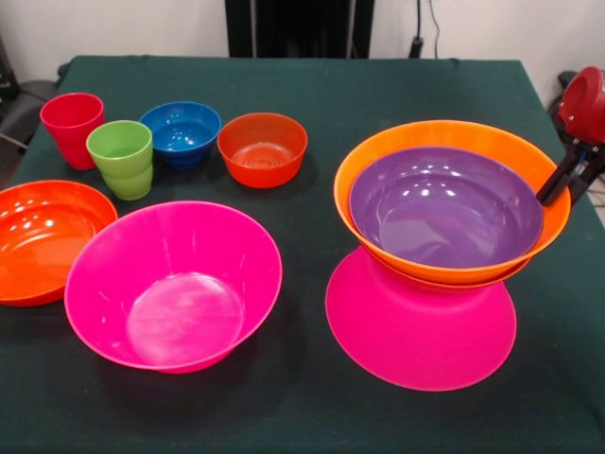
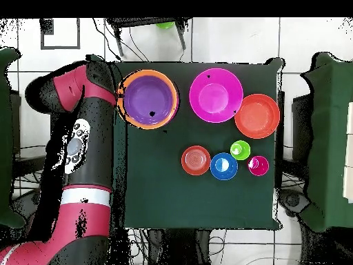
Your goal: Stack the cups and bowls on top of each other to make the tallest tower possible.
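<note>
Gripping nothing that can be seen, the end effector (image 1: 570,175) sits at the right edge of the front view, its dark fingers touching the rim of the orange bowl (image 1: 452,137); whether they are spread or pressed together cannot be told. A red part of the arm (image 1: 583,102) shows just above it, off the side of the tabletop (image 1: 378,85).

The tower (image 1: 440,255) stands on the green cloth at that same side: an upturned hot pink bowl (image 1: 421,331) as base, the large orange bowl upright on it, and a purple bowl (image 1: 444,213) nested inside. A thin red-orange rim shows just beneath the orange bowl's front edge.

A second hot pink bowl (image 1: 173,284) sits upright beside the tower, tilted toward the camera. A shallow red-orange bowl (image 1: 43,236) lies just beside it at the left edge.

Behind them runs a row: red cup (image 1: 72,125), lime green cup (image 1: 121,156), small blue bowl (image 1: 181,130) and small red-orange bowl (image 1: 262,147), all upright. The two cups are close together, the green one in front.

From overhead, the red and black arm (image 2: 86,138) runs alongside the tabletop, reaching up next to the tower (image 2: 148,99).
</note>
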Controlling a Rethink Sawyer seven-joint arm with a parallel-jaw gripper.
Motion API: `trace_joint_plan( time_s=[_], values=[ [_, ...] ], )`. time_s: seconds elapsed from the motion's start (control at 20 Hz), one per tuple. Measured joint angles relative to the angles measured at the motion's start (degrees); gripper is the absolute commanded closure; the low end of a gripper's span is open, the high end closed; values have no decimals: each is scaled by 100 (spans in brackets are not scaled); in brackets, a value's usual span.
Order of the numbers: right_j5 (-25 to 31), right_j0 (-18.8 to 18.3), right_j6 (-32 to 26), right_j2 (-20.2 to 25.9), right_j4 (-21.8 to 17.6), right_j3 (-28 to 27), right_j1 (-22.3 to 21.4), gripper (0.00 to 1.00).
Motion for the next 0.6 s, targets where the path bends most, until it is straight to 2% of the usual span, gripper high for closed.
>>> trace_joint_plan(
  time_s=[0.6],
  values=[
    [0, -34, 0, 34, 0, -71, 41, 100]
  ],
)
